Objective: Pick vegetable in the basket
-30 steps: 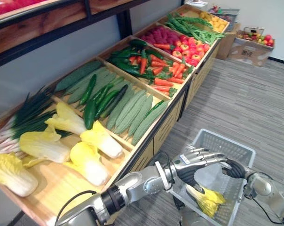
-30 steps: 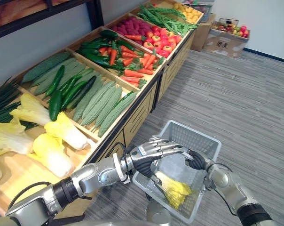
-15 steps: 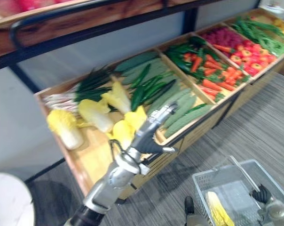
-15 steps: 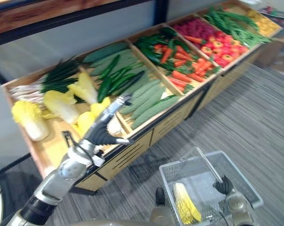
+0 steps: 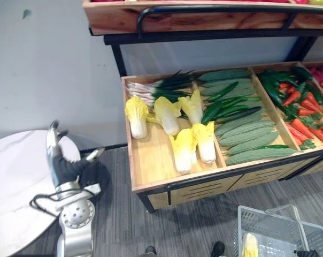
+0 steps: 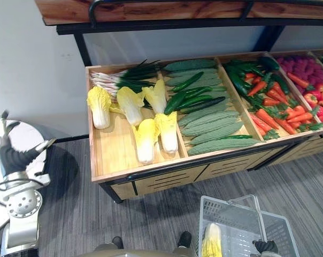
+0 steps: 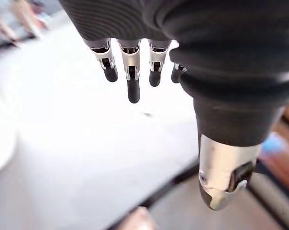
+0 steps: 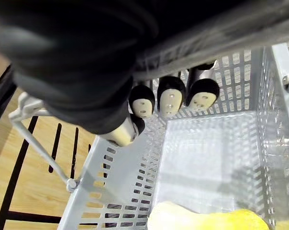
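We count five cabbages [image 6: 99, 107] in the left-end compartment of the wooden stand [image 6: 114, 152], one more cabbage [image 6: 212, 243] in the single basket [image 6: 233, 219], and one round white table [image 5: 12, 182]. The heaped cucumbers [image 6: 188, 81] and carrots [image 6: 268, 119] overlap too much for us to count.

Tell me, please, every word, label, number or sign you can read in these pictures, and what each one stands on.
None: no words, labels, numbers or signs can be read on the wooden stand, the vegetables, the basket or the round table.
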{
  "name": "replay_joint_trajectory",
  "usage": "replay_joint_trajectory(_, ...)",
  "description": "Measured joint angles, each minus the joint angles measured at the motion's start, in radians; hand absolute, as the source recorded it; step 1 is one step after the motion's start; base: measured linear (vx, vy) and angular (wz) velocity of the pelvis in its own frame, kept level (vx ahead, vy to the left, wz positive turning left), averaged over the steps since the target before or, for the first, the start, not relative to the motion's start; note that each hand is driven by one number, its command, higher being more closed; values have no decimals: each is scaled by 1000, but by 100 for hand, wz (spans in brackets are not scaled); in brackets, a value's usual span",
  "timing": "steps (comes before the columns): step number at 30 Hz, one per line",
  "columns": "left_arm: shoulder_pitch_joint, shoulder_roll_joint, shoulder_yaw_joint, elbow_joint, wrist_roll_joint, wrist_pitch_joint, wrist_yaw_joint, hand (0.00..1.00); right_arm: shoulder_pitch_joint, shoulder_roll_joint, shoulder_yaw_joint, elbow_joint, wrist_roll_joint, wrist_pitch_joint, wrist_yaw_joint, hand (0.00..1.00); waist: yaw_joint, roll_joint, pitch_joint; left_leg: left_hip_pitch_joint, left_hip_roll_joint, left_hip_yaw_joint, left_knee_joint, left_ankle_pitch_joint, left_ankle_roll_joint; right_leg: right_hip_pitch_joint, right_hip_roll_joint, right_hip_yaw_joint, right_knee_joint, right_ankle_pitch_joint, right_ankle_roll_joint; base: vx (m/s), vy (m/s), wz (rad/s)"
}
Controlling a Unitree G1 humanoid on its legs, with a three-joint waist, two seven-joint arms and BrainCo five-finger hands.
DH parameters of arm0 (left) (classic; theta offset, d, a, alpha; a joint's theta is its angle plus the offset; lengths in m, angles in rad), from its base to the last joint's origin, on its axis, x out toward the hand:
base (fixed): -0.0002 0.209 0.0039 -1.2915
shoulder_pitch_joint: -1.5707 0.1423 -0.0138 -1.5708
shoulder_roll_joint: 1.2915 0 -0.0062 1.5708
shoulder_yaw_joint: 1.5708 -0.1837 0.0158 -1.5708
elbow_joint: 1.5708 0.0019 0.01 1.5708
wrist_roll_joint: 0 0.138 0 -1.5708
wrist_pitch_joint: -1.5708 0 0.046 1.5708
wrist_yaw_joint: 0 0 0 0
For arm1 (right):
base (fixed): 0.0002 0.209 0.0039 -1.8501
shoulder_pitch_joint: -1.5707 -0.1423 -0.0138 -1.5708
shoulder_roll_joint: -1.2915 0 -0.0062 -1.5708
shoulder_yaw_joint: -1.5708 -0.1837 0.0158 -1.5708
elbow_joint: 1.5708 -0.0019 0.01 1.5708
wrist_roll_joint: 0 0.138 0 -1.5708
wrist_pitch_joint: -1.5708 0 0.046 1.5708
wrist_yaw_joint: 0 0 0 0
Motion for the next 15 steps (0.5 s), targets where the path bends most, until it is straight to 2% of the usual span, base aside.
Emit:
replay_joint_trajectory(4, 14, -18, 149, 332, -105, 60, -1, 0, -2, 51, -66, -1, 2, 21, -2, 100, -2, -16, -31, 3, 2, -6, -37, 20, -5, -2, 11, -13, -16, -1, -2, 31, -14, 5)
replay_joint_trajectory(9, 19, -18, 271, 710, -183, 99, -26, 0, -15, 104, -89, -3, 21, 35, -11, 100, -8, -23, -46, 29, -1, 0, -60, 26, 2, 9, 11, -11, -18, 0, -1, 44, 4, -3)
replay_joint_trajectory(13, 32, -19, 261, 927, -168, 108, -50, 0, -36, 123, -84, 2, 20, 35, -11, 100, -14, -22, -45, 37, -4, 5, -68, 26, 1, 9, 10, -7, -18, 0, 1, 11, 6, -2)
replay_joint_trajectory(15, 41, -19, 233, 978, -131, 108, -73, 0, -40, 128, -78, 9, 21, 34, -11, 100, -17, -20, -44, 39, -4, 7, -69, 26, 1, 9, 10, -5, -18, 0, 2, 2, 2, -2)
